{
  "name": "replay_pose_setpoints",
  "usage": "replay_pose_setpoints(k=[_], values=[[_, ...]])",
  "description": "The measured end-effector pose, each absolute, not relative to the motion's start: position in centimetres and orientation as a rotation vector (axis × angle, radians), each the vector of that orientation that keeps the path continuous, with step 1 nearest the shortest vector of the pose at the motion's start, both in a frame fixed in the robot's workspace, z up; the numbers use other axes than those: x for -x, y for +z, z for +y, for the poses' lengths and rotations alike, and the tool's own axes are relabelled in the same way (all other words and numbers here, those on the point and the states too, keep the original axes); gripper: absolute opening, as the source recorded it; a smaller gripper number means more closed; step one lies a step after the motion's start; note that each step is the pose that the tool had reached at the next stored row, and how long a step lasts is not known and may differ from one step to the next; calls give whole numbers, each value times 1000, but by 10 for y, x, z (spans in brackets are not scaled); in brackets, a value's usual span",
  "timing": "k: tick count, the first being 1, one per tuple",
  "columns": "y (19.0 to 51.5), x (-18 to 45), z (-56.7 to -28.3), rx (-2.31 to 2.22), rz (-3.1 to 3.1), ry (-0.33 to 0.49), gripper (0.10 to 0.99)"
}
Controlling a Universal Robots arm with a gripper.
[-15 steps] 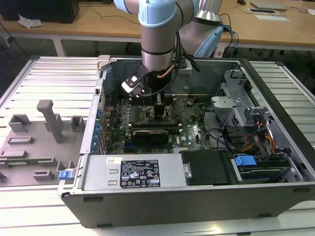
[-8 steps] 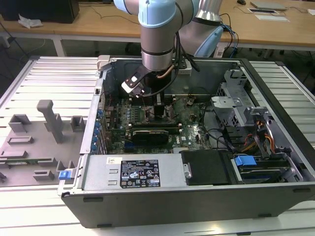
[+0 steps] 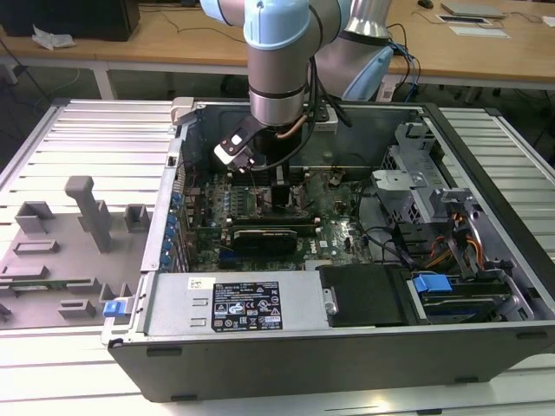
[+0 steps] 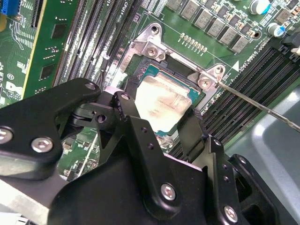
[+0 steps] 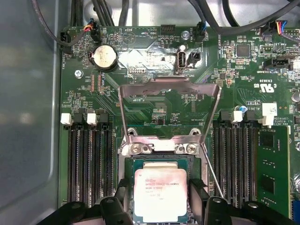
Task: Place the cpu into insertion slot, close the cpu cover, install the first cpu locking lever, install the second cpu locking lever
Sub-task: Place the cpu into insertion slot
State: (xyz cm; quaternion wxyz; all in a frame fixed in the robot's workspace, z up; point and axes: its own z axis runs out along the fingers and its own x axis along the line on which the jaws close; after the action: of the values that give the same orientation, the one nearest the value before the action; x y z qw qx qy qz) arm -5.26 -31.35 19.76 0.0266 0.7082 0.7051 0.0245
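In the exterior view the arm [image 3: 277,52] drops from 12 o'clock into the open computer case [image 3: 347,360], and the gripper [image 3: 282,192] sits low over the green motherboard near the middle of the case. From the gripper, the labelled power supply [image 3: 247,305] lies at 6 o'clock and the drive bay with its blue tab [image 3: 431,283] at about 4 o'clock. A grey fixture tray [image 3: 52,251] rests on the slatted bench at 9 o'clock from the case. In both wrist views the two black fingers [image 5: 124,199] straddle the cpu [image 5: 161,194]. They are spread wide open, set apart on two opposite sides of the chip, so the pincer does not have the chip in its hold. The cpu lies square and level inside the insertion slot [image 5: 124,164], its dull silver top facing up. The cpu cover [image 5: 164,134] is swung up and open, hinged at the socket edge farthest from the finger roots, with board showing through its window. One locking lever [image 5: 213,174], a thin metal rod, runs slanting just beside the socket, unlatched and clear of the cover. Long black memory slots [image 5: 86,164] flank the socket on both sides, and a coin battery [image 5: 103,57] sits beyond the raised cover.
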Motion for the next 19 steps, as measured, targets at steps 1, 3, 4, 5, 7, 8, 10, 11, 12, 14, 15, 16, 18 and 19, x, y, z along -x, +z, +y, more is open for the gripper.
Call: replay_pose_setpoints(k=[1, 3, 4, 5, 7, 8, 10, 11, 12, 14, 15, 16, 18, 19], values=[[198, 53, -314, -2188, 2178, 75, 616], [199, 53, -313, -2187, 2178, 75, 616], [200, 53, -313, -2187, 2178, 74, 616], [201, 53, -313, -2186, 2177, 73, 616], [201, 53, -313, -2186, 2177, 73, 616], [201, 53, -313, -2186, 2177, 73, 616], [201, 53, -313, -2186, 2177, 72, 616], [201, 53, -313, -2186, 2177, 73, 616], [201, 53, -313, -2186, 2177, 72, 616], [201, 53, -313, -2186, 2177, 72, 600], [201, 53, -313, -2186, 2177, 72, 529], [201, 53, -313, -2186, 2177, 72, 529], [202, 53, -313, -2186, 2177, 72, 529], [204, 53, -313, -2185, 2176, 70, 529]])
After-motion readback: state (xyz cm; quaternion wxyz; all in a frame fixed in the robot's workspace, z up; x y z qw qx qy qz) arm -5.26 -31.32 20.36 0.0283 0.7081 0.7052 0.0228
